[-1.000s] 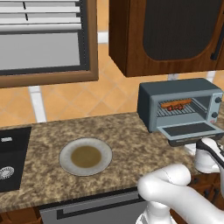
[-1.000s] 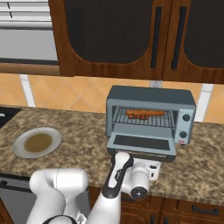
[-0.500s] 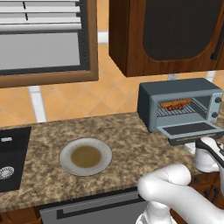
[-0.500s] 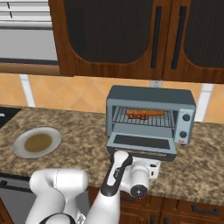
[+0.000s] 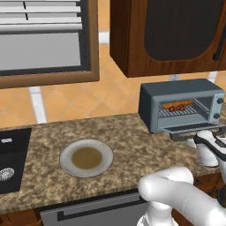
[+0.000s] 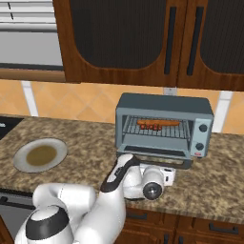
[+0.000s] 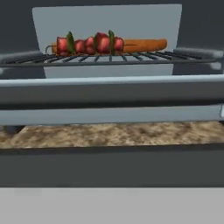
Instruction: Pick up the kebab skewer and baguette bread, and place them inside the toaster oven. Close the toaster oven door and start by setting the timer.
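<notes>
The toaster oven [image 5: 176, 95] [image 6: 162, 102] stands on the counter's right with its door [image 6: 157, 155] [image 5: 194, 130] partly raised. On its wire rack lie the kebab skewer [image 7: 89, 43] [image 6: 147, 125] and, just behind it, the baguette bread [image 7: 146, 44] [image 6: 169, 122] [image 5: 183, 103]. My gripper [image 6: 164, 174] [image 5: 205, 140] sits low at the counter's front edge, right before the door and pointing at the oven. It is open and holds nothing. In the hand view the door [image 7: 112, 116] runs edge-on across the middle, with its black bar handle [image 7: 112, 166] close below.
A grey plate [image 5: 66, 165] [image 6: 19, 159] with a brown centre lies on the granite counter, left of the oven. A dark sink [image 5: 9, 163] sits at the far left. Dark wooden cabinets [image 6: 143, 38] hang over the oven.
</notes>
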